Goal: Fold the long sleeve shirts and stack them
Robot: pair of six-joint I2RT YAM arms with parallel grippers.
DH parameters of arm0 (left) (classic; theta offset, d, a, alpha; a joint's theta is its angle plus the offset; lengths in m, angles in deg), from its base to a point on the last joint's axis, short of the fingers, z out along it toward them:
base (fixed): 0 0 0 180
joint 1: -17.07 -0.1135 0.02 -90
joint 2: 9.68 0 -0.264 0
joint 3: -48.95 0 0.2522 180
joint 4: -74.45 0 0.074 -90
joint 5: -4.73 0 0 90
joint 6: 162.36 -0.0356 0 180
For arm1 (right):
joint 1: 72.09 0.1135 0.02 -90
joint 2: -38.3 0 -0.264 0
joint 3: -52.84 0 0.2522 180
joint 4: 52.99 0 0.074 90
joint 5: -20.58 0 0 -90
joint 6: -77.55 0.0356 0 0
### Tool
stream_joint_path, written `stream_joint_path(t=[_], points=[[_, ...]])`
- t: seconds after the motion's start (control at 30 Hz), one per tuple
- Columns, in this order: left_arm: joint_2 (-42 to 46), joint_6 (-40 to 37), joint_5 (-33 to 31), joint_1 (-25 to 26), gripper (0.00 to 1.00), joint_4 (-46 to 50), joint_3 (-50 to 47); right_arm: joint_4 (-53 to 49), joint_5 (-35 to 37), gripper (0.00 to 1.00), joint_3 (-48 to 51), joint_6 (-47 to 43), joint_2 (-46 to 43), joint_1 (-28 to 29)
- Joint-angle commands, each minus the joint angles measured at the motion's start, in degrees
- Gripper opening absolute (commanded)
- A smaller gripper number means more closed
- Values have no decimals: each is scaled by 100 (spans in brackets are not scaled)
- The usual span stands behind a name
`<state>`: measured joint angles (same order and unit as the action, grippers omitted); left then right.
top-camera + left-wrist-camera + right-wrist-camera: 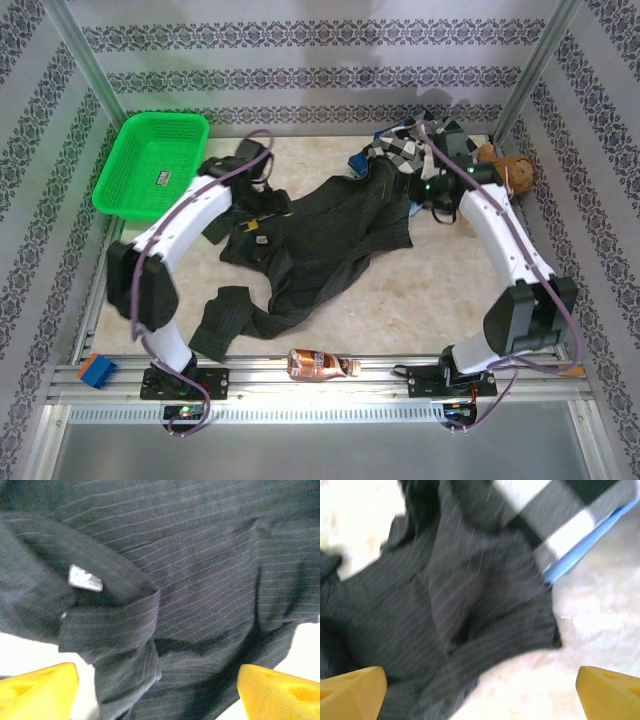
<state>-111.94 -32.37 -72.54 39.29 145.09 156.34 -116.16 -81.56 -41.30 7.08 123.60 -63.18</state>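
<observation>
I move my left pincer (pixel 159 692) high over the collar end of the charcoal pinstriped shirt (pixel 330 225), its yellow fingertips wide apart with only cloth lying loose beneath them. The white neck label (pixel 85 578) sits just beyond. My right pincer (pixel 480 692) is spread just as wide over the shirt's other far part and grips nothing.

The shirt lies crumpled across the middle of the counter (pixel 420 290), one sleeve trailing toward the near left corner. I judge it sits there so both my arms can reach it for flattening. It is not yet folded.

The checked flannel shirt (pixel 560 510) and the blue garment (pixel 585 540) are heaped at the far right corner, touching the charcoal shirt's edge. They seem parked there, waiting their turn.

By my count there are three garments and no stack begun. There is also one teddy bear (pixel 510 170) beside the heap and one green basket (pixel 140 150) at the far left corner. One bottle (pixel 318 365) lies on the near edge, with one blue block (pixel 97 370) at the near left corner.
</observation>
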Motion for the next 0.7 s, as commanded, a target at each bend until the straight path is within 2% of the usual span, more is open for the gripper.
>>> stream_joint_path(t=[0.0,0.13,0.27,0.47,0.6,0.67], points=[[-653,-580,-414,185,80,736,839,126,-282,97,777,153,-273,300],[-1262,-723,-772,195,79,969,1337,229,-318,96,1094,256,-325,606],[-1701,-831,-622,198,77,1044,1600,274,-301,96,1033,219,-283,615],[-2018,-879,-608,207,68,1033,1523,256,-350,96,749,121,11,543],[-2041,-1050,-834,191,56,1237,1252,339,-474,95,639,191,209,551],[-1832,-1116,-933,145,42,1194,832,440,-499,95,646,228,269,576]])
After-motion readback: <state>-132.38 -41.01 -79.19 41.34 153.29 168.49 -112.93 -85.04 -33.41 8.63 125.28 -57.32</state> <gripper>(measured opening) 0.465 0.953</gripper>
